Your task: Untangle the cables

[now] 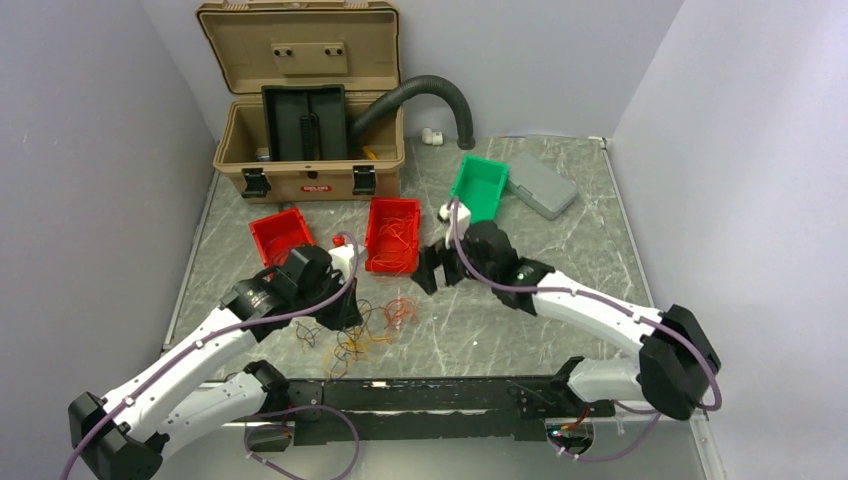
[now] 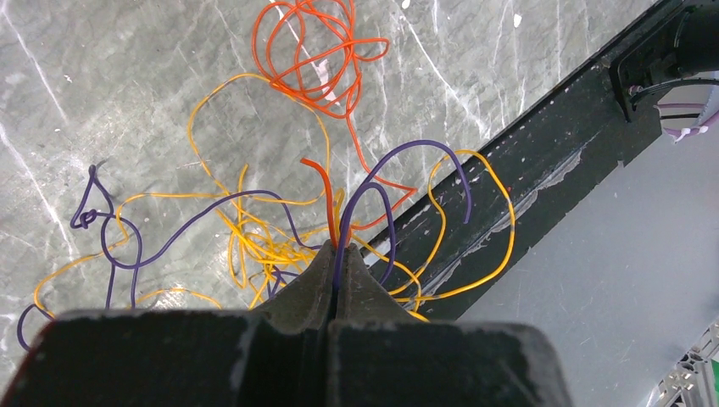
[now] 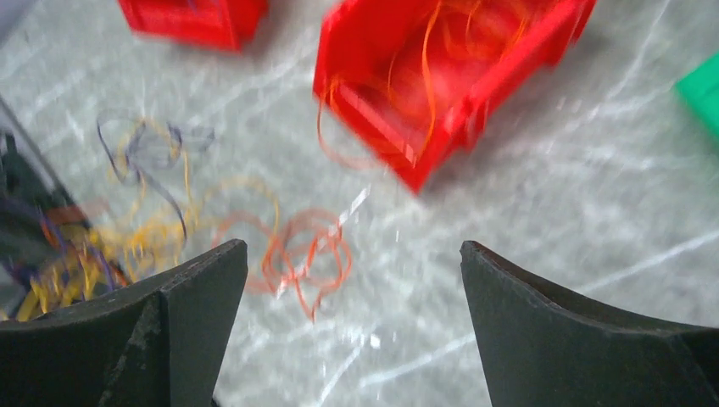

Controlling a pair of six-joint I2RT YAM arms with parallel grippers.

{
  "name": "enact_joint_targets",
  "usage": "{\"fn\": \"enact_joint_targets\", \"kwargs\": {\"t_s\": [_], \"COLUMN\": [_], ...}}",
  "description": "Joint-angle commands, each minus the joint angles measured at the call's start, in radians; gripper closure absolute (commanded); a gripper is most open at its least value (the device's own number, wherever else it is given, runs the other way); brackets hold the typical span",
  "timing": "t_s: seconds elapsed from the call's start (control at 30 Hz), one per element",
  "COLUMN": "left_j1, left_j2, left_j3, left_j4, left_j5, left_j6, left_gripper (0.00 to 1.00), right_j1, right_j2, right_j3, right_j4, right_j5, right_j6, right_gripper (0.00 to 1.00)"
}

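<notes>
The cables [image 1: 362,325] lie as a loose tangle of thin orange, yellow, red and dark purple strands on the marble table in front of the red bins. My left gripper [image 1: 340,312] is well above the tangle and shut on a dark purple and an orange-red cable [image 2: 339,222] that rise from between its tips. A separate orange coil [image 2: 315,52] lies beyond the tangle and shows blurred in the right wrist view [image 3: 303,254]. My right gripper [image 1: 432,270] is open and empty above the table, to the right of the tangle.
A red bin [image 1: 394,233] holds orange and yellow strands; a second red bin [image 1: 279,235] stands to its left. A green bin [image 1: 479,187], a grey case [image 1: 541,184], a tan toolbox [image 1: 308,110] and a black hose [image 1: 420,92] stand at the back. A black rail [image 1: 420,395] runs along the near edge.
</notes>
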Motion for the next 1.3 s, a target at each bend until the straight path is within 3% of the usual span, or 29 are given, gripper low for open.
{"fn": "enact_joint_targets", "kwargs": {"t_s": [0.0, 0.2, 0.57, 0.67, 0.83, 0.93, 1.1, 1.27], "left_j1": [-0.001, 0.000, 0.001, 0.000, 0.002, 0.005, 0.020, 0.030], "left_j2": [-0.007, -0.010, -0.024, -0.021, -0.019, -0.020, -0.025, -0.027], "left_j3": [0.058, 0.083, 0.104, 0.117, 0.133, 0.139, 0.144, 0.151], "left_j4": [-0.005, -0.024, -0.049, -0.058, -0.069, -0.072, -0.066, -0.057], "left_j5": [-0.002, -0.018, -0.050, -0.053, -0.082, -0.116, -0.166, -0.165], "left_j6": [0.022, 0.028, 0.031, 0.034, 0.044, 0.042, 0.022, 0.034], "left_gripper": [1.00, 1.00, 1.00, 1.00, 1.00, 1.00, 1.00, 1.00], "right_j1": [0.022, 0.076, 0.151, 0.160, 0.165, 0.163, 0.159, 0.150], "right_j2": [-0.115, -0.089, 0.213, 0.282, 0.260, 0.155, -0.071, -0.293], "right_j3": [-0.178, -0.279, -0.181, -0.171, -0.205, -0.271, -0.337, -0.375], "right_j4": [0.142, 0.260, 0.453, 0.518, 0.550, 0.508, 0.297, 0.145], "right_j5": [-0.110, -0.160, -0.220, -0.205, -0.120, -0.003, 0.221, 0.310], "right_j6": [0.042, 0.019, -0.007, 0.001, 0.041, 0.070, 0.113, 0.149], "right_gripper": [0.02, 0.05, 0.21, 0.38, 0.99, 1.00, 1.00, 1.00]}}
